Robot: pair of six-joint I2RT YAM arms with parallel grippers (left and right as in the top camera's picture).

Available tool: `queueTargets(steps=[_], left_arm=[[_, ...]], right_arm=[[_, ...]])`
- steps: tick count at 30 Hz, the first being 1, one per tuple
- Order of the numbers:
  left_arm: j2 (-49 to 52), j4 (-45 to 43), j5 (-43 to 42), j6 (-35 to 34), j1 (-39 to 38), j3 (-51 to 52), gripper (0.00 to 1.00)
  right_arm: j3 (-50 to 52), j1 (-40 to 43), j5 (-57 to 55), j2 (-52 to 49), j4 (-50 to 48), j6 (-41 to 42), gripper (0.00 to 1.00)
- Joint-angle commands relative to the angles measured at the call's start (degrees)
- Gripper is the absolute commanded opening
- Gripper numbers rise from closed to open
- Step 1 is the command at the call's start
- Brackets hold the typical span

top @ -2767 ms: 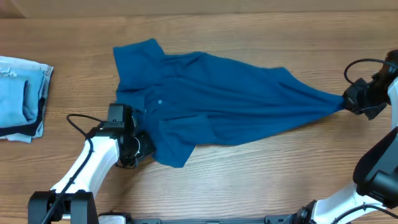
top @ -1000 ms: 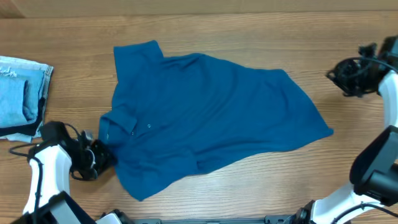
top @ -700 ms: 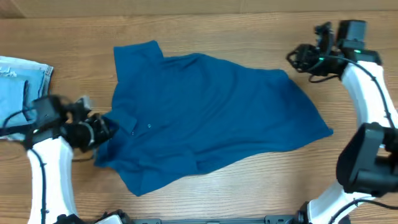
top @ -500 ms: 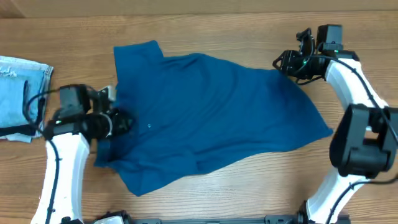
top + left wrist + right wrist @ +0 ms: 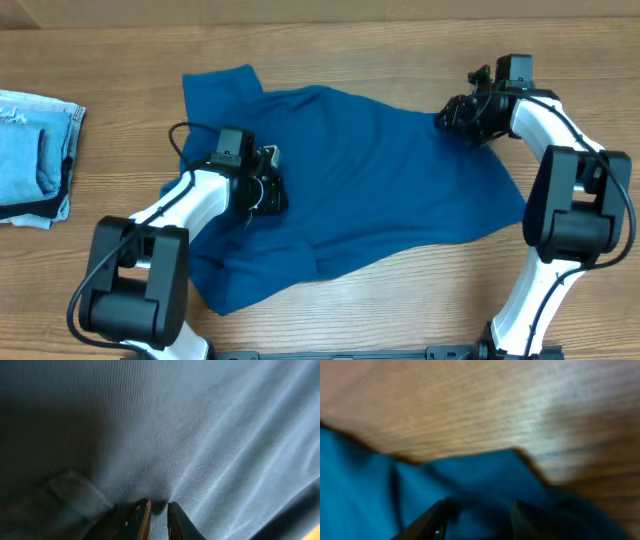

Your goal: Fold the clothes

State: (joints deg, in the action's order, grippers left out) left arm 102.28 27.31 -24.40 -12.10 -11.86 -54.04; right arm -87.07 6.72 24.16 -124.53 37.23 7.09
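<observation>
The teal-blue shirt [image 5: 380, 180] lies spread flat across the middle of the wooden worktop [image 5: 120, 55]. One sleeve points to the far left corner and another lobe of fabric hangs toward the near left. The hem end runs out to the right, and shallow creases cross the cloth.

The left fingers [image 5: 272, 195] rest on the shirt's left part, on the cloth and inside its outline. In the left wrist view these fingers [image 5: 144, 516] stand very narrow, almost together. A small dark ridge of the fabric is nipped between the tips, and wrinkles fan out from that spot.

The right fingers [image 5: 447, 117] sit at the shirt's far right corner, right at the edge where cloth meets bare wood. The right wrist view is blurred. It shows the two fingers [image 5: 434, 522] held apart, with the blue corner of the shirt lying between and beyond them. I cannot tell whether they touch it.

At the left edge of the worktop sits a folded stack of pale blue denim [image 5: 35, 150] with a dark border. It is well apart from the shirt and from both arms. Nothing lies on top of the shirt except the two arms reaching over it.
</observation>
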Motion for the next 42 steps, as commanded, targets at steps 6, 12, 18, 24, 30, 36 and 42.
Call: queueTargets(steps=[6,12,18,24,30,36,42], left_arm=[[0.35,5.51,0.81,0.85,-0.26,-1.01,0.16],[0.35,6.49,1.07,1.01,-0.13,-1.01,0.16],[0.35,6.71,1.66,0.96,-0.11,-1.01,0.17],[0.35,6.71,1.95,0.94,-0.11,-1.42,0.17],[0.35,6.84,1.90,0.94,-0.11,-2.16,0.17],[0.35,6.80,1.90,0.94,-0.11,-2.40,0.16],[0.35,6.73,1.95,0.98,-0.11,-2.45,0.16]], right_arm=[[-0.70,0.13,-13.97,-0.63,22.86,13.97,0.22],[-0.70,0.20,-18.03,4.87,26.73,17.11,0.18],[-0.70,-0.07,-8.96,17.66,7.02,4.20,0.29],[-0.66,-0.94,-0.92,8.61,1.49,4.13,0.40],[-0.66,-1.66,5.51,1.44,1.33,3.23,0.40],[1.68,-5.40,5.53,0.61,3.37,2.64,0.39],[1.66,-11.58,10.45,2.21,14.34,-4.24,0.31]])
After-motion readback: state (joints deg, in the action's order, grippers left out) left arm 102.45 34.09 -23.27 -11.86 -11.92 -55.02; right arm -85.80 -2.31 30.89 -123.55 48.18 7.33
